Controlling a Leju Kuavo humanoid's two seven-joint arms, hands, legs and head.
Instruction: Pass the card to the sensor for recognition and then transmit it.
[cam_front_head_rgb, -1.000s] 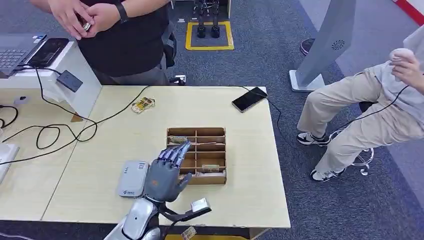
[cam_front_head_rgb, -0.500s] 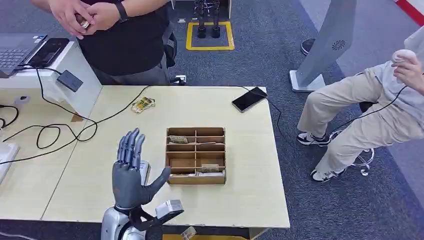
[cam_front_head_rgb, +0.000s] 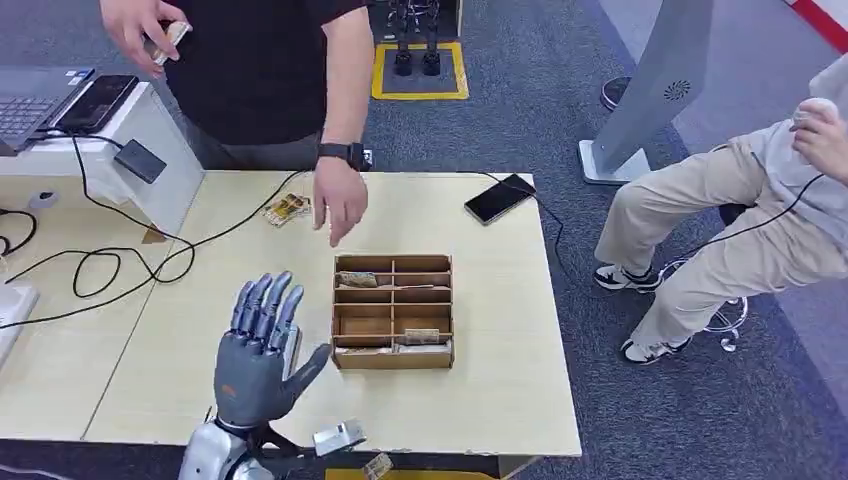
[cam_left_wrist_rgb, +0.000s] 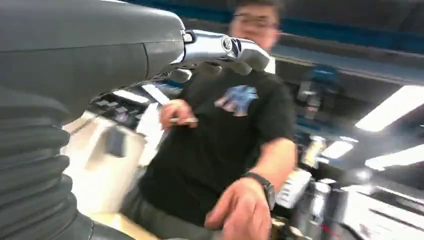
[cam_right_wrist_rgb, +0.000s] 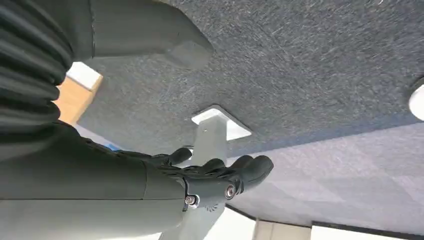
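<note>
1. Card (cam_front_head_rgb: 356, 279): a small flat piece lies in an upper-left compartment of the wooden divider box (cam_front_head_rgb: 392, 311); another sits in a lower compartment near the front wall. Which one the task means cannot be told. Judged from its look, a card is light, thin, fairly stiff and smooth, so it is likely to slip from a loose pinch; the sensible hold is across its flat faces near one exposed edge, lifted clear of the compartment wall.
2. Sensor (cam_front_head_rgb: 292, 340): a pale flat device lies on the table (cam_front_head_rgb: 500, 400) just left of the box, largely hidden behind the robot's hand.
3. Left hand (cam_front_head_rgb: 255, 352): raised above the table's near-left part, palm outward, fingers spread and upright, thumb angled toward the box; it holds nothing and touches neither box nor card.
4. Right hand (cam_right_wrist_rgb: 210, 180): hangs over grey carpet, fingers extended and thumb held well apart, with nothing visible in them.
5. Standing person: one hand (cam_front_head_rgb: 340, 200) hangs over the table's far edge, near a small packet (cam_front_head_rgb: 286, 209); the other (cam_front_head_rgb: 135, 25) holds a small object, kind unclear.
6. Surroundings: a black phone (cam_front_head_rgb: 498, 198) on its cable lies at the far right corner; a seated person (cam_front_head_rgb: 740, 220) is off to the right.
</note>
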